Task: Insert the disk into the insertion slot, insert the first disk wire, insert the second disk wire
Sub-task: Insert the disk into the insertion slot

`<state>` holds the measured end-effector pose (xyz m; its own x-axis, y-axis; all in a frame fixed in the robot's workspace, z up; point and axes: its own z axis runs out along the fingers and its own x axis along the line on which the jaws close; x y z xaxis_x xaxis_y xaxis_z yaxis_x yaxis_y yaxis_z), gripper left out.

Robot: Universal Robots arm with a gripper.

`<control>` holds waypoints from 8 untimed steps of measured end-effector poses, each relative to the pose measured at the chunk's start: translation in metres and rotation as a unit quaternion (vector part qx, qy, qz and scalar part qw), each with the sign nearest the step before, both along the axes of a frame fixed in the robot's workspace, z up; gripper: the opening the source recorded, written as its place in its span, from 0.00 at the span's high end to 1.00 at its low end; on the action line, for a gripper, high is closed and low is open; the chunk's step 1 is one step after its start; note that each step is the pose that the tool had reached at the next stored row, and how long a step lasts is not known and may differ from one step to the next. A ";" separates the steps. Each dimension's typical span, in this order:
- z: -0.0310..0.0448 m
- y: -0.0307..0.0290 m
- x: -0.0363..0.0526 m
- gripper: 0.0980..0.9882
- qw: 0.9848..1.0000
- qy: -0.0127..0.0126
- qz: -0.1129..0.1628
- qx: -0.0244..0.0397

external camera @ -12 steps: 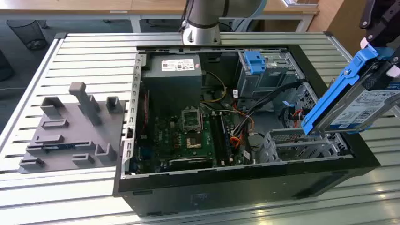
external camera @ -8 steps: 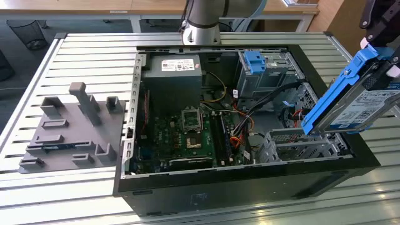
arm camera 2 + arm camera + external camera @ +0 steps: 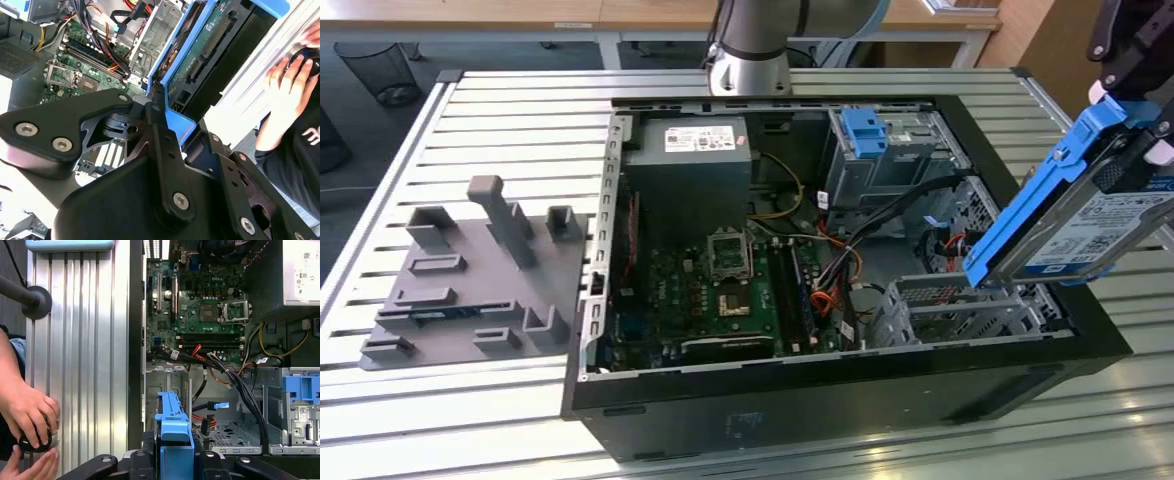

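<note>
My gripper [image 3: 1137,125] is shut on the disk [image 3: 1101,225], a grey drive with a white-and-blue label clipped in a bright blue frame [image 3: 1034,200]. The disk hangs tilted in the air over the case's front corner on the exterior view's right, above the insertion slot [image 3: 961,305], a perforated silver cage, and apart from it. In the second wrist view the disk's green circuit board [image 3: 207,47] faces the camera, with black fingers [image 3: 162,127] clamped on its frame. In the first wrist view the blue frame [image 3: 172,427] stands over the cage [image 3: 227,437]. Loose cables with a blue plug [image 3: 216,405] lie beside the cage.
The open computer case [image 3: 854,400] lies on a slatted metal table [image 3: 494,120]. A taller grey bay with a blue tab [image 3: 874,140] stands behind the cage. A grey fixture block [image 3: 467,280] sits on the exterior view's left. A person's hand [image 3: 27,415] rests on a black knob beside the case.
</note>
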<state>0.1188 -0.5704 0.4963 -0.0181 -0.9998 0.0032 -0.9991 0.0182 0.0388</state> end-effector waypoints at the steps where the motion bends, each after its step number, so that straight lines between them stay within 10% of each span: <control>1: -0.0003 0.0000 -0.0002 0.70 1.000 -0.001 0.000 0.000; 8: -0.0044 0.0010 -0.0112 0.70 1.000 -0.010 0.000 0.000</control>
<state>0.1077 -0.5694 0.4919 -0.0181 -0.9998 0.0030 -0.9996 0.0182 0.0197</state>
